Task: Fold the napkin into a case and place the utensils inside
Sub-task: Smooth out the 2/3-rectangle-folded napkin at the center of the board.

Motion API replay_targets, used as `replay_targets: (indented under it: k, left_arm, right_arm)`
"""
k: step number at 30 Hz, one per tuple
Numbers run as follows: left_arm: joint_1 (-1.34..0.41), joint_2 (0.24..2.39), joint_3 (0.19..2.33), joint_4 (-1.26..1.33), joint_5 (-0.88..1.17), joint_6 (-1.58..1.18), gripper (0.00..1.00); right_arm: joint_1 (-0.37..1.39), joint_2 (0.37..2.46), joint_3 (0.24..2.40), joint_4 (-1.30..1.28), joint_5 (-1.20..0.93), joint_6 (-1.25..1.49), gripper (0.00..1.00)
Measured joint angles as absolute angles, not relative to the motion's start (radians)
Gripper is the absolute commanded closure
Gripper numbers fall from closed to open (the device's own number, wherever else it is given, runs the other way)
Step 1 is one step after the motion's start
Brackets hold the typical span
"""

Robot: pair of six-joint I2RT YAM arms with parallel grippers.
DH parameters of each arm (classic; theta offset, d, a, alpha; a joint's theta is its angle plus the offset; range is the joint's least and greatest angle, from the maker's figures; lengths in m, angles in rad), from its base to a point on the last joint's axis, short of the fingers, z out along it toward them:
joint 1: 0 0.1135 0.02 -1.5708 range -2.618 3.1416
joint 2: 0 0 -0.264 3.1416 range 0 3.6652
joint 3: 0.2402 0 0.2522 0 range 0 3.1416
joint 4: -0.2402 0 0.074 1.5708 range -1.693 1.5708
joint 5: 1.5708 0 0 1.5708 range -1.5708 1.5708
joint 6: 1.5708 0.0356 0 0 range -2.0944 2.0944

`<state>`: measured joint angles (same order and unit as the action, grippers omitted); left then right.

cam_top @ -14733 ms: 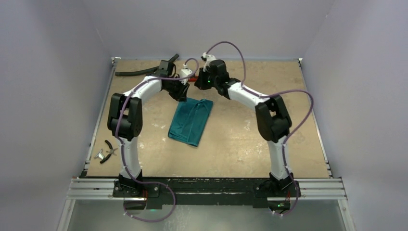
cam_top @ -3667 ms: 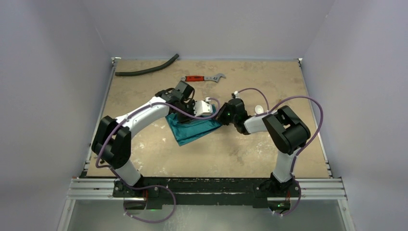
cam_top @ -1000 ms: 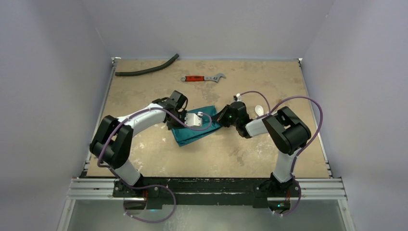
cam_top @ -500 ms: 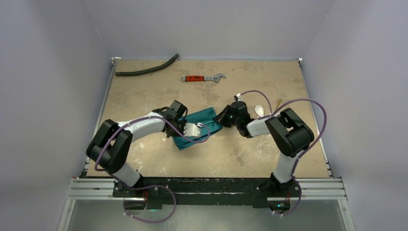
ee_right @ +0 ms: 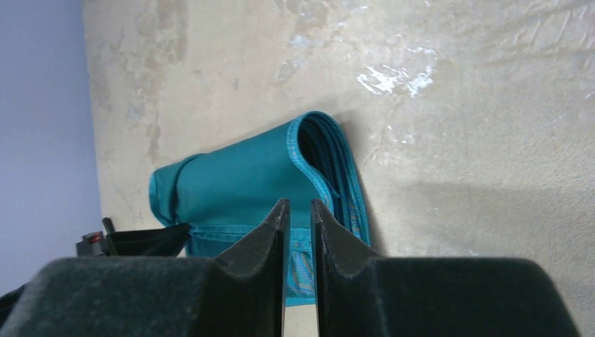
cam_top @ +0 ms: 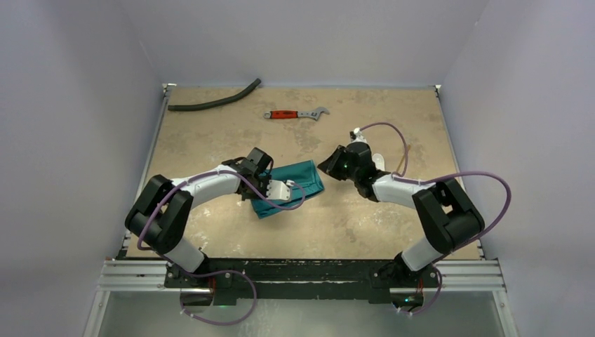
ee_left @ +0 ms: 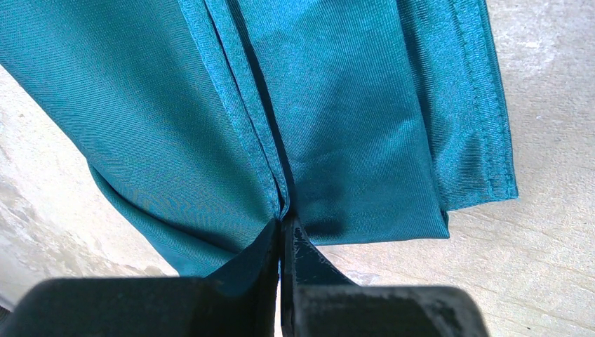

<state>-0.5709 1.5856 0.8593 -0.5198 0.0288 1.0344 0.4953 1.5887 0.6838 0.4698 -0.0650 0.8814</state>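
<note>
Pinching the napkin [ee_left: 351,105] hem, left fingers [ee_left: 309,261] meet; right fingers [ee_right: 263,242] parted beside it.

Small white plastic spoon [cam_top: 379,161]: partly hidden behind right arm [cam_top: 400,188].
Teal-green cloth napkin [cam_top: 303,175]: left part covered by left arm [cam_top: 210,184].
</note>
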Motion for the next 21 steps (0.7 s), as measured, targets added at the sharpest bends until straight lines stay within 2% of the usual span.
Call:
replay_targets:
  k: [5,13,17,21]
  left_arm:
    - [-0.571,1.586,0.859,-0.517,0.028,1.032,1.0]
    - [-0.577,1.583,0.854,-0.512,0.018,1.035,1.0]
    - [-0.579,1.583,0.854,-0.513,0.017,1.037,1.0]
    - [-0.579,1.583,0.854,-0.513,0.017,1.04,1.0]
  right_arm:
    - [0.513,1.587,0.723,0.461,-0.083,0.871,0.85]
    - [0.592,1.901,1.053,0.56,-0.26,0.889,0.95]
    - [0.616,2.027,1.143,0.583,-0.329,0.902,0.98]
    - [0.622,2.106,1.148,0.594,-0.383,0.918,0.96]
